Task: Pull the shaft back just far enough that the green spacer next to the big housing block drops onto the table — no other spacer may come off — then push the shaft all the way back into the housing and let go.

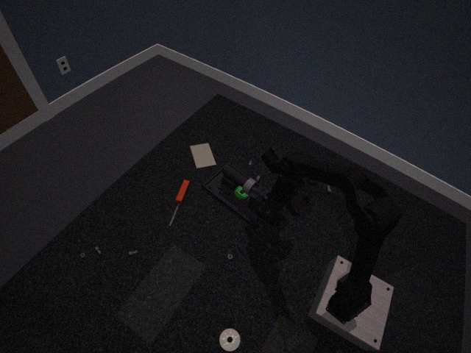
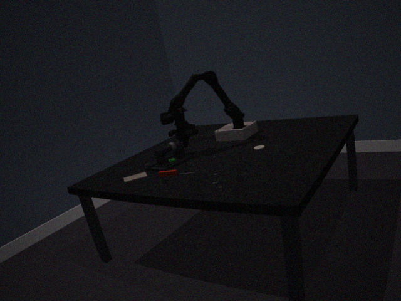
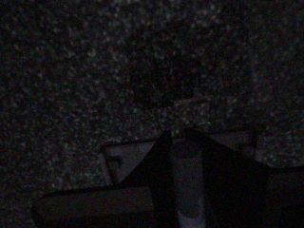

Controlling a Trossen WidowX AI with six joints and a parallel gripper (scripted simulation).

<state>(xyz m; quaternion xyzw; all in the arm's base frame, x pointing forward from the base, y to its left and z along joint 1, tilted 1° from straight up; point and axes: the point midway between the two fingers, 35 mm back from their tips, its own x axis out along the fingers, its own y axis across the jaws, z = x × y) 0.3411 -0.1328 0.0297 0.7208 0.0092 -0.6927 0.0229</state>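
Note:
The scene is very dark. The dark housing block (image 1: pixel 231 173) stands on a dark base plate (image 1: pixel 218 190). The shaft (image 1: pixel 258 191) (image 3: pixel 187 182) runs from the block toward my arm. A grey spacer (image 1: pixel 249 184) sits on the shaft. The green spacer (image 1: pixel 240 190) (image 2: pixel 171 159) lies low on the near side of the shaft line, on the base plate; it looks off the shaft. My gripper (image 1: pixel 268 195) (image 2: pixel 180 150) (image 3: pixel 178 135) is shut on the shaft's outer end. Any other spacers are hidden in the dark.
An orange-handled screwdriver (image 1: pixel 182 190) (image 2: pixel 167 172) and a white card (image 1: pixel 202 154) (image 2: pixel 135 177) lie left of the fixture. A white disc (image 1: pixel 232 339) (image 2: pixel 259 147), a small washer (image 1: pixel 229 256) and loose screws (image 1: pixel 132 252) lie nearer. The arm's white base (image 1: pixel 374 317) (image 2: pixel 236 133) stands to the right.

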